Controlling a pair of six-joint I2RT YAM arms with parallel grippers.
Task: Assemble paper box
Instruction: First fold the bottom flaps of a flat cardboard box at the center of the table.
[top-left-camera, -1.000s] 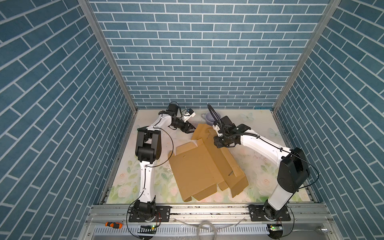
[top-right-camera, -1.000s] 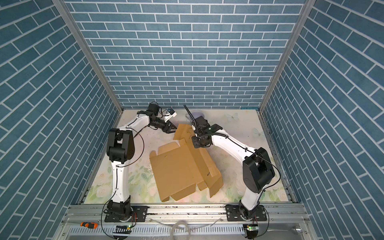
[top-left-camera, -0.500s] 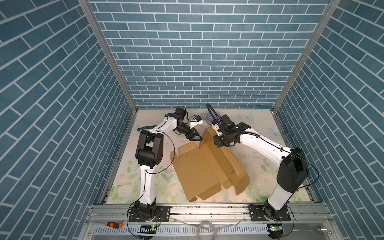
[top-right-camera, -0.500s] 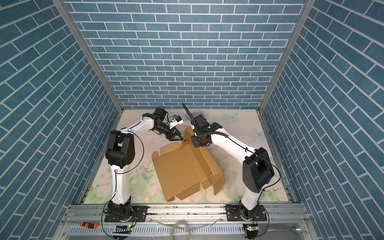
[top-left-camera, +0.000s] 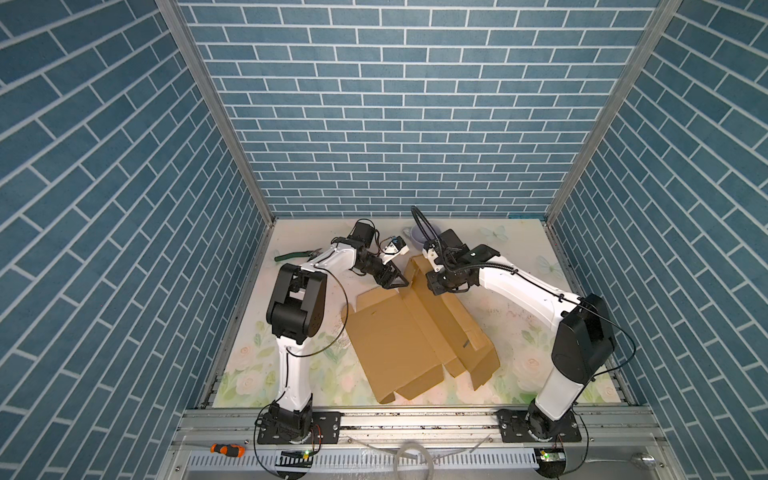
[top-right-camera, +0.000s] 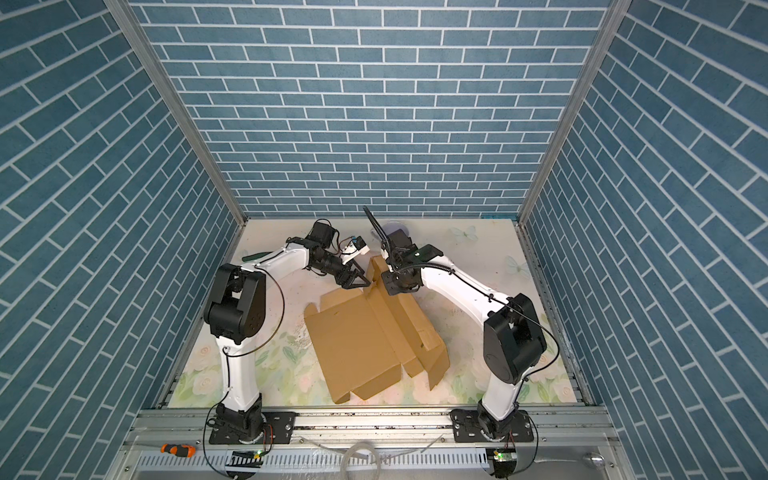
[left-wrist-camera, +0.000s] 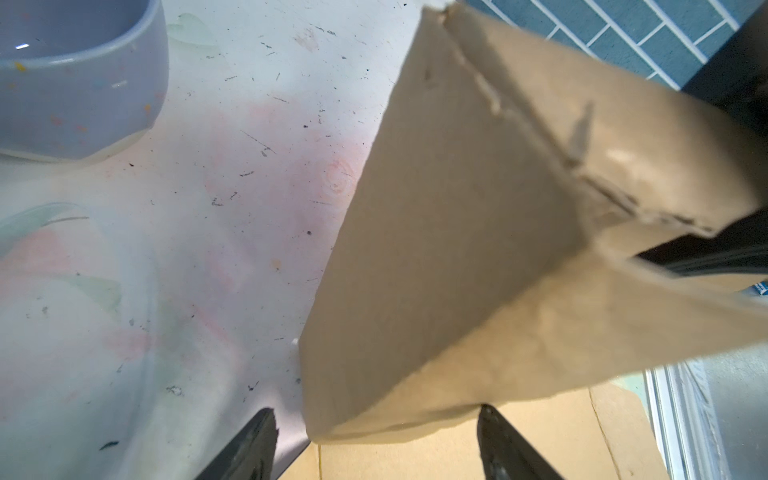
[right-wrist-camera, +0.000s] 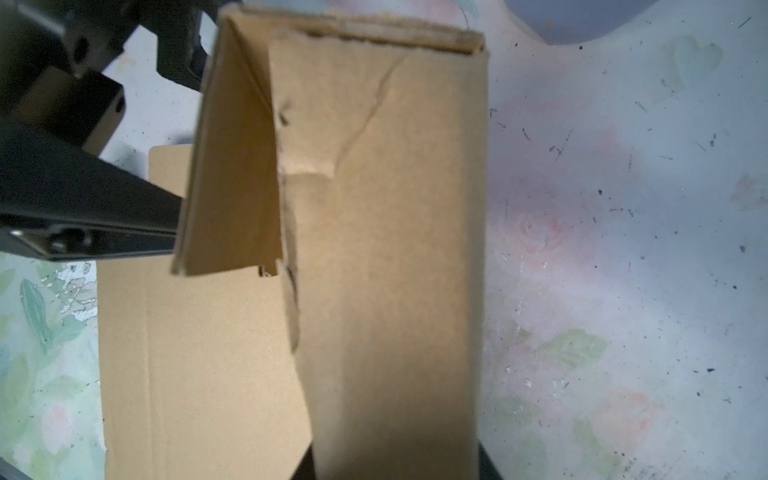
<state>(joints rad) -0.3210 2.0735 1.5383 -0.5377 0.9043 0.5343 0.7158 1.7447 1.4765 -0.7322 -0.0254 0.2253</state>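
— Where is the box (top-left-camera: 395, 336) lying from the left pincer (left-wrist-camera: 374, 415)?
— Its upright end flap (left-wrist-camera: 436, 249) is poking right between that pincer's spread jaws. Just past the flap, the right pincer (top-left-camera: 434, 286) is pinching the folded side wall (right-wrist-camera: 395, 291).
— And the long axis?
— It is running away from both pincers, back toward the arms' bases, with the main sheet lying flat there. The left one is looking freer to fold the flap in.
— Room?
— The flowered table (top-left-camera: 519, 249) is offering space. A lilac bowl (left-wrist-camera: 75, 83) is sitting just beyond the left pincer, and the brick wall (top-left-camera: 395, 124) is standing farther off.
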